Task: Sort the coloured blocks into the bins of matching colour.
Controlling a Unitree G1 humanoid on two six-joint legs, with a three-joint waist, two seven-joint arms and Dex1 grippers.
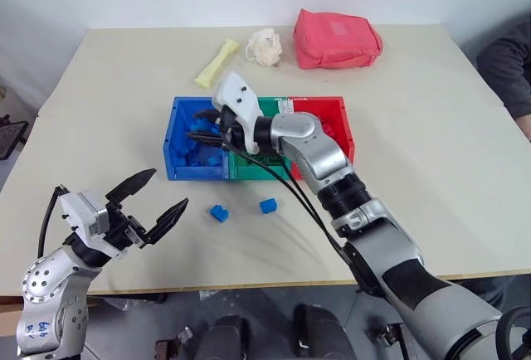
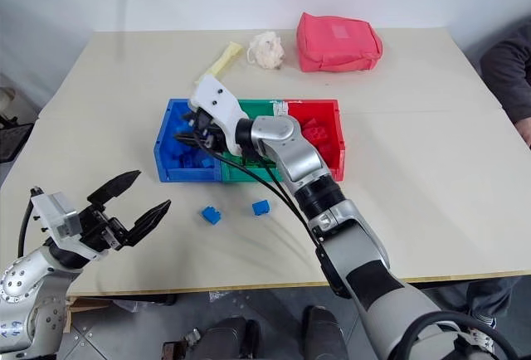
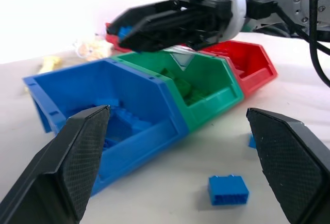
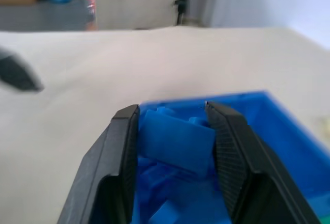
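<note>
A: Brick in transit, by the look of it. The right gripper (image 4: 172, 146) pinches a blue brick (image 4: 178, 140) between its two fingers and hangs over the blue bin (image 1: 178, 140), presumably so a release drops the brick straight in.

B: And the bin itself?

A: It is the left one of three joined boxes, next to the green bin (image 1: 274, 104) and then the red bin (image 1: 344, 119). Several blue bricks already lie inside it, so I judge the sorting well along.

B: What is left outside?

A: Two blue bricks on the surface (image 1: 108, 86), just in front of the bins: one (image 1: 219, 213) nearer the blue bin's front, the other (image 1: 268, 206) in front of the green one. They lie near each other, not touching.

B: The left gripper?

A: The left gripper (image 1: 158, 197) stands spread wide, holding nothing, low over the surface's near edge and aimed toward those two bricks, which probably makes it ready for the next pick.

B: Anything else about?

A: Far side, well apart from the bins: a red fabric pouch (image 1: 336, 38), a white crumpled lump (image 1: 265, 46), a pale yellow strip (image 1: 216, 62). None belongs to the sorting, I think.
</note>
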